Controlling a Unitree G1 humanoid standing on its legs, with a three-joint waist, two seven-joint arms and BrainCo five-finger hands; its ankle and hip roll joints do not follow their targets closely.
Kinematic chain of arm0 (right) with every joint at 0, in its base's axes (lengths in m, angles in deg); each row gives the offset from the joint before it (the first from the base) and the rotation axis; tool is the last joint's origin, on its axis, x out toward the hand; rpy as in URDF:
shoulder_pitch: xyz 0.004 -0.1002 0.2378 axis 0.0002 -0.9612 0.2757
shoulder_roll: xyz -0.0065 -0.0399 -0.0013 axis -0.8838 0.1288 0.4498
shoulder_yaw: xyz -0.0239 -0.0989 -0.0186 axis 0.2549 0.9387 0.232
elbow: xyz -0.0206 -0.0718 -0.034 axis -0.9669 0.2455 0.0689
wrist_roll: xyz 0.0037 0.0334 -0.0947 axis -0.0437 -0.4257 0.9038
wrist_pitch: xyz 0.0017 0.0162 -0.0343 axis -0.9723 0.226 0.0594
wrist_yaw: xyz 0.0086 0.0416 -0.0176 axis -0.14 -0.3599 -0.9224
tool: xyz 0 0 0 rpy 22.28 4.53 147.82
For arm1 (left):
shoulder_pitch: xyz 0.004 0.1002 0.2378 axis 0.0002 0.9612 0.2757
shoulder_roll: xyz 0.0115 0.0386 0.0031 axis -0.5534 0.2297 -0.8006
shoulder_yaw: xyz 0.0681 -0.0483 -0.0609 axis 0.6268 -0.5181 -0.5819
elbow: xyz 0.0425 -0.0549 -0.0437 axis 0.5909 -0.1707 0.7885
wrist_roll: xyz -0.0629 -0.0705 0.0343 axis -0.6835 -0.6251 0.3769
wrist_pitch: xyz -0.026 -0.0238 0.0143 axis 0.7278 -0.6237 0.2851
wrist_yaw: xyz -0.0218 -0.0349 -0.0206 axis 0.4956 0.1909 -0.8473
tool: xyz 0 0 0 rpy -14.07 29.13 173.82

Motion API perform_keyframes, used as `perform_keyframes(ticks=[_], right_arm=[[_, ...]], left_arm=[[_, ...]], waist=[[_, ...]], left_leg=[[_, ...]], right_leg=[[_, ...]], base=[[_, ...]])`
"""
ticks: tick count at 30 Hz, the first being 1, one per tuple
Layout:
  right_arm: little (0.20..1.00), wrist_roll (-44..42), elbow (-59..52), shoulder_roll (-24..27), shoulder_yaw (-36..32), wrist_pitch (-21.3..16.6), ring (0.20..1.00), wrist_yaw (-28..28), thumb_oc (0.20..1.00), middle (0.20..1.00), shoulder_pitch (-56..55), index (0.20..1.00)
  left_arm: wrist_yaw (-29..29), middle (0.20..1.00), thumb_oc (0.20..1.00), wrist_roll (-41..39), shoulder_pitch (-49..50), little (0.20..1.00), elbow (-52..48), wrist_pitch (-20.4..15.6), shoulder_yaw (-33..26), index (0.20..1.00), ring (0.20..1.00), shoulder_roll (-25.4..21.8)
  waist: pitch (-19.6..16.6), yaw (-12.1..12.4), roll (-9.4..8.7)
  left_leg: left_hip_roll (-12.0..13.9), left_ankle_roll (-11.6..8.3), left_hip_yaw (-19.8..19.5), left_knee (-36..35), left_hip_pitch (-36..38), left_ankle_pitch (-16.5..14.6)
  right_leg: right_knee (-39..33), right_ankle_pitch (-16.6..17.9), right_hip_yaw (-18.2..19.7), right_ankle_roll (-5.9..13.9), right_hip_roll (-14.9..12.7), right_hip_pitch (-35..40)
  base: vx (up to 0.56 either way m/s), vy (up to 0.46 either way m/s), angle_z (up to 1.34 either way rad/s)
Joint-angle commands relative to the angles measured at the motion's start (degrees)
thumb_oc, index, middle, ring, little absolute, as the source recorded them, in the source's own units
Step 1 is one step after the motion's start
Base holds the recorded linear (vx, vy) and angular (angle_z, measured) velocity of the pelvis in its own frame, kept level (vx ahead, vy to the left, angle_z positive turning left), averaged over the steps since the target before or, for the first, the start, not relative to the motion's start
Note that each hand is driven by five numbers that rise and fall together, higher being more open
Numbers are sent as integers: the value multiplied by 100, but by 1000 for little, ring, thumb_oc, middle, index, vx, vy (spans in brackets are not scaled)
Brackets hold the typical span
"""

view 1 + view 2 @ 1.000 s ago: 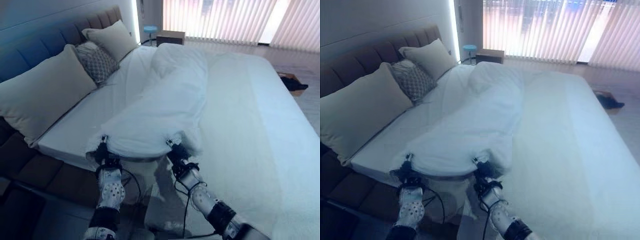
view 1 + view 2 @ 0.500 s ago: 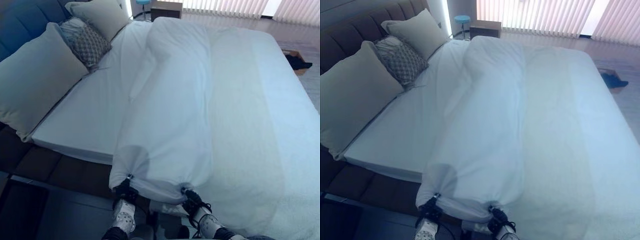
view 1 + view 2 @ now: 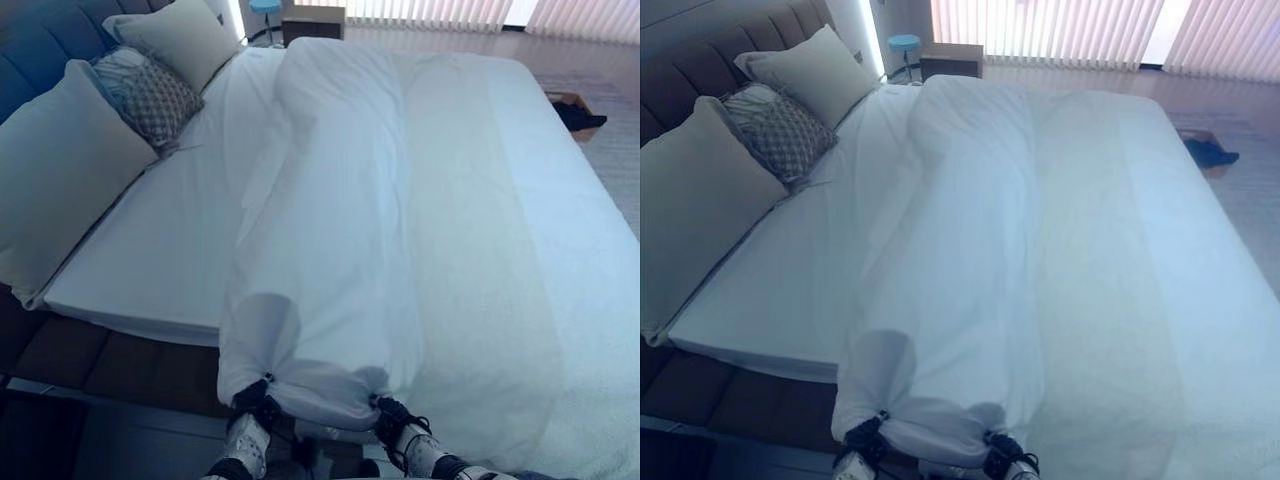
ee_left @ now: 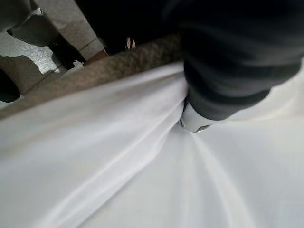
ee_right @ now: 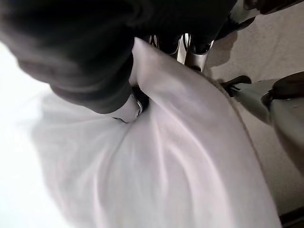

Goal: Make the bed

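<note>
Both hands, the left hand (image 3: 866, 443) and the right hand (image 3: 1002, 458), pinch the near edge of the white duvet (image 3: 960, 270). Past their fingers it stretches up the bed (image 3: 1170, 300), pillows (image 3: 700, 210) off left.

A bedroom — a wide bed (image 3: 520, 230) with pillows (image 3: 60, 180) against a padded headboard (image 3: 680, 70), a nightstand (image 3: 951, 60) and vertical blinds (image 3: 1090, 30) beyond.
</note>
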Motion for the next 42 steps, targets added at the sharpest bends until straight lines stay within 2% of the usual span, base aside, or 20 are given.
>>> perform_keyframes(ticks=[1,7,18,22,23,24,25,26,27,28,31,34,35,36,38,39,40,41,42], right_arm=[[200,389,545,322,-44,165,200,63,200,200,1,200],[200,270,608,266,-48,251,200,48,200,200,58,200],[200,535,643,429,-69,327,200,-5,200,200,393,200],[200,708,20,472,115,103,200,89,200,200,496,200],[200,699,-1722,678,323,-132,200,43,200,200,152,200],[200,699,-1727,678,326,-131,200,47,200,200,146,200],[200,575,-3131,965,427,-384,200,-29,200,200,-247,200],[200,575,-3133,965,428,-383,200,-28,200,200,-249,200],[200,418,-4275,1225,462,-458,200,90,200,200,-322,200],[200,418,-4283,1227,464,-456,200,95,200,200,-329,200],[200,495,-6219,1766,314,-744,200,373,200,200,44,200],[200,787,-8355,2120,33,-1182,200,316,200,200,277,200],[200,1127,-9392,2208,-160,-1407,200,245,200,200,320,200],[200,1128,-9395,2207,-158,-1405,200,247,200,200,312,200],[200,1549,-9955,2237,-410,-1500,200,118,200,200,93,200],[200,1238,-9936,2181,-204,-1460,200,-63,200,200,-200,200],[200,983,-9831,2161,-61,-1390,200,-198,200,200,-461,200],[200,523,-9266,2018,333,-1150,200,-343,200,200,-959,200],[200,341,-8960,2084,418,-1057,200,-355,200,200,-1180,200]], left_arm=[[-76,200,200,621,-5,200,769,124,84,200,200,-352],[-82,200,200,708,-89,200,1088,349,189,200,200,-250],[-63,200,200,894,-376,200,1193,497,388,200,200,-280],[-123,200,200,758,-429,200,938,395,442,200,200,-273],[-63,200,200,60,-122,200,-587,57,312,200,200,-332],[-66,200,200,61,-117,200,-591,58,313,200,200,-331],[228,200,200,-374,283,200,-1839,-159,239,200,200,-443],[227,200,200,-373,285,200,-1840,-159,239,200,200,-443],[205,200,200,-652,506,200,-2931,-293,203,200,200,-609],[200,200,200,-651,513,200,-2937,-292,205,200,200,-608],[-5,200,200,-932,542,200,-4898,-670,-31,200,200,-1038],[-171,200,200,-638,508,200,-7526,-1086,-408,200,200,-1423],[-66,200,200,13,468,200,-8939,-1340,-610,200,200,-1619],[-70,200,200,16,476,200,-8944,-1337,-609,200,200,-1618],[83,200,200,752,613,200,-9643,-1645,-987,200,200,-1760],[194,200,200,522,776,200,-9768,-1750,-947,200,200,-1580],[198,200,200,465,983,200,-9670,-1749,-942,200,200,-1519],[8,200,200,400,1355,200,-9082,-1801,-957,200,200,-1301],[11,200,200,262,1554,200,-8786,-1794,-946,200,200,-1224]], waist=[[-39,-25,70],[-71,-74,82],[36,-105,133],[112,-99,142],[164,-99,128],[148,-101,128],[136,-98,98],[123,-100,98],[31,-99,75],[34,-100,76],[-157,-81,47],[-334,-79,16],[-453,-87,-15],[-461,-88,-15],[-573,-100,-42],[-575,-96,-57],[-574,-100,-66],[-516,-77,-96],[-520,-68,-118]], left_leg=[[18,1,104,-118,4,-219],[16,0,132,-118,51,-269],[3,17,106,-118,1,-282],[-13,27,101,-118,-56,-261],[-19,26,84,-118,-66,-247],[-20,26,82,-118,-83,-241],[-19,29,68,-118,-49,-257],[-20,29,66,-118,-64,-251],[-27,33,51,-118,-7,-277],[-27,33,50,-118,0,-279],[-26,33,38,-118,158,-326],[-24,31,31,-118,297,-363],[-9,7,35,-118,333,-359],[-7,6,33,-118,351,-395],[-1,-25,28,-118,357,-373],[-4,-31,39,-118,360,-369],[3,-35,42,-118,391,-405],[15,-47,40,-118,407,-376],[14,-48,23,-118,380,-349]], right_leg=[[-363,776,272,581,-270,-457],[-458,781,289,592,-274,-371],[-446,777,253,591,-296,-406],[-429,783,253,599,-308,-464],[-391,756,260,609,-304,-494],[-394,763,258,609,-305,-509],[-352,716,264,616,-307,-487],[-355,722,262,616,-308,-501],[-355,690,254,620,-316,-439],[-356,688,253,620,-317,-431],[-398,668,268,614,-326,-249],[-459,652,279,581,-304,-89],[-482,666,275,555,-280,-58],[-490,640,273,558,-278,-36],[-510,665,298,540,-254,-24],[-520,685,303,536,-254,-10],[-534,660,298,532,-243,34],[-534,675,296,520,-221,57],[-546,689,280,518,-216,42]], base=[[18,2,-5],[41,9,-8],[17,11,0],[0,0,0],[0,0,0],[0,0,0],[0,0,0],[50,-27,1],[34,-16,1],[42,-25,4],[55,-26,2],[36,-38,0],[30,-39,-3],[5,-30,-5],[-17,-20,-7],[-20,-34,-13],[-63,-57,-13],[-68,-63,-12],[-106,-76,-5]])
